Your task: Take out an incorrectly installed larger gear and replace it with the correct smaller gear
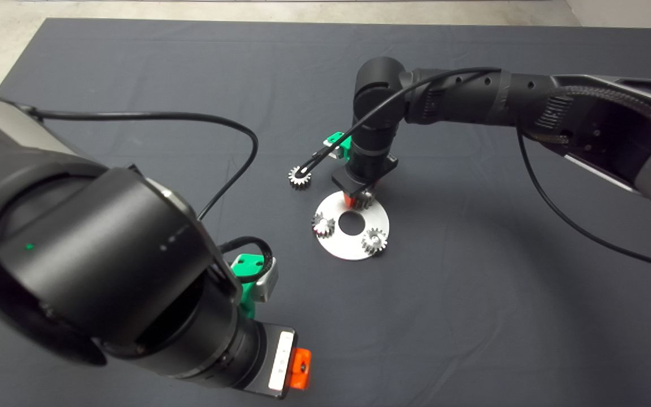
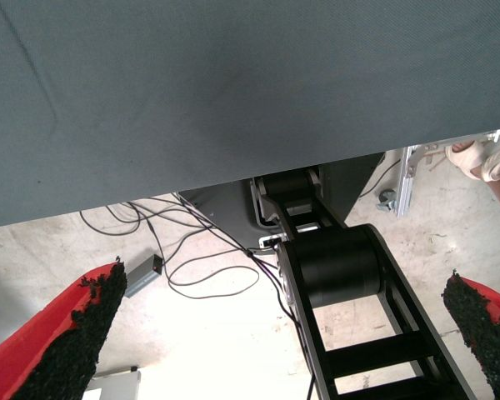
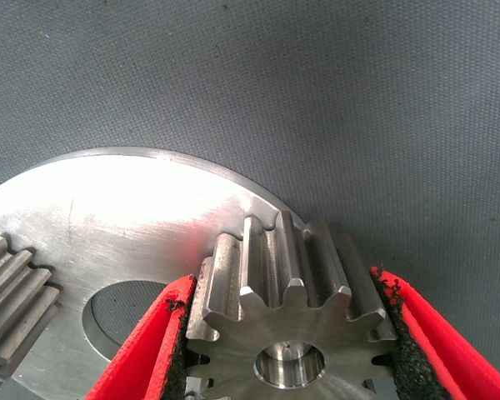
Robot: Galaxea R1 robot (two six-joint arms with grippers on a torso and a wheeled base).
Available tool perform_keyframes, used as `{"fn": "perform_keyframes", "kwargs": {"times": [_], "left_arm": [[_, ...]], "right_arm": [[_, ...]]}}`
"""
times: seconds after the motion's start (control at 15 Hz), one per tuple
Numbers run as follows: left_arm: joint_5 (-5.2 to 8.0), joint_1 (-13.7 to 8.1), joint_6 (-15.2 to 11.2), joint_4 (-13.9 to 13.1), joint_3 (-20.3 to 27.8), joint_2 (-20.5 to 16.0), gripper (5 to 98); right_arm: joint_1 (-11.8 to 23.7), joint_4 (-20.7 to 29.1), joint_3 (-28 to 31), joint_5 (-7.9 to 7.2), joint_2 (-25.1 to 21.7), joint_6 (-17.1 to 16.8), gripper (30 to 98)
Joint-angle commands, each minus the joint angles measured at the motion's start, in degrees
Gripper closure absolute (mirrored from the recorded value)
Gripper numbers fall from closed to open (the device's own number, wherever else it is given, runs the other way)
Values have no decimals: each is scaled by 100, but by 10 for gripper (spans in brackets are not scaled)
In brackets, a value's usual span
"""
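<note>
The smaller gear (image 3: 287,312) sits on the round silver plate (image 1: 379,217), squeezed between the right pincer's (image 3: 287,350) red fingers (image 3: 146,350). The larger gear (image 1: 299,177) lies beside the plate. The left pincer (image 2: 275,342) waits, wide open.

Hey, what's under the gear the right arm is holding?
The smaller gear, clamped in the right end effector, sits over the round silver plate, near its rim. Whether a pin or hole lies beneath is hidden by the gear.

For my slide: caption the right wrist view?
Right gripper clamps a gear over the plate.
</note>
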Motion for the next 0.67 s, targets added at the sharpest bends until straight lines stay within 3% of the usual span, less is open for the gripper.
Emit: {"fn": "perform_keyframes", "kwargs": {"times": [0.0,0.6], "left_arm": [[-26,-98,-52,-93,84,12,54],[-26,-98,-52,-102,84,21,54]], "right_arm": [[449,-190,69,-612,38,27,782],[835,-147,104,-630,38,27,782]]}}
